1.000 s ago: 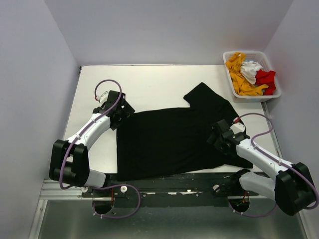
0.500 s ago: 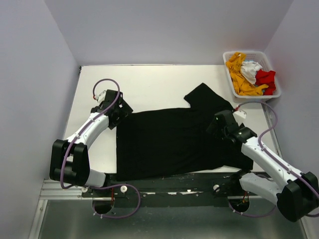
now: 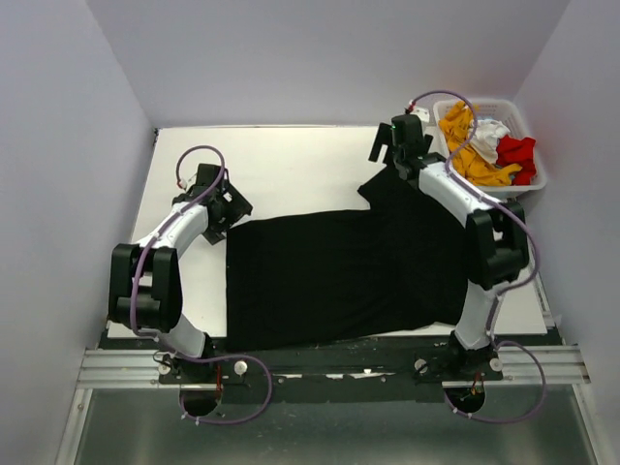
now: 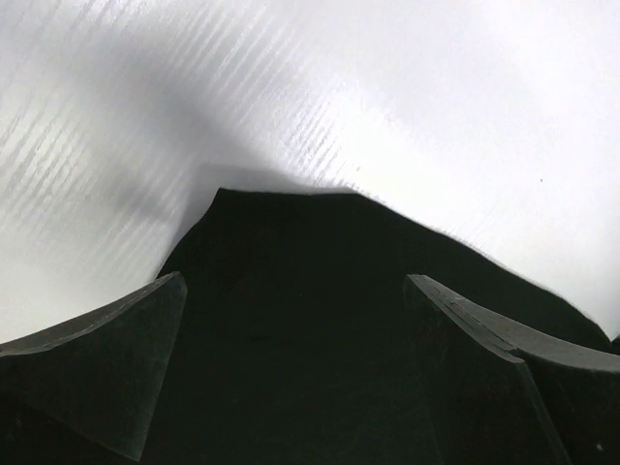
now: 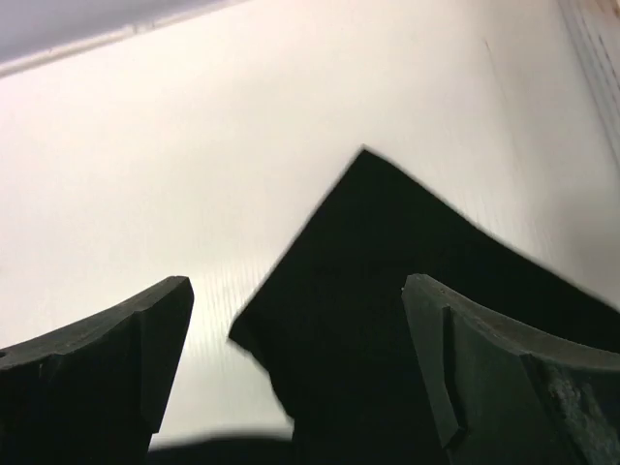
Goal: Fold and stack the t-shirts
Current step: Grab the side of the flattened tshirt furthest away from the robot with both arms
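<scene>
A large black t-shirt [image 3: 339,271] lies spread flat on the white table. My left gripper [image 3: 229,209] hovers open at its far-left corner. In the left wrist view that corner [image 4: 291,291] sits between the wide-apart fingers [image 4: 107,358]. My right gripper [image 3: 390,157] is stretched to the back, open over the tip of the shirt's far sleeve [image 5: 387,252], which lies between its fingers [image 5: 484,358]. Neither gripper holds cloth. Orange-yellow [image 3: 465,145], white [image 3: 487,134] and red [image 3: 516,153] t-shirts are crumpled in the basket.
The white slatted basket [image 3: 499,190] stands at the back right corner, close beside the right arm's forearm. Grey walls enclose the table on the left, back and right. A metal rail [image 3: 320,363] runs along the near edge by the arm bases.
The right arm has swung from the shirt's near-right side far back to the sleeve by the basket. The left gripper has shifted slightly back and left. Both stayed open.
</scene>
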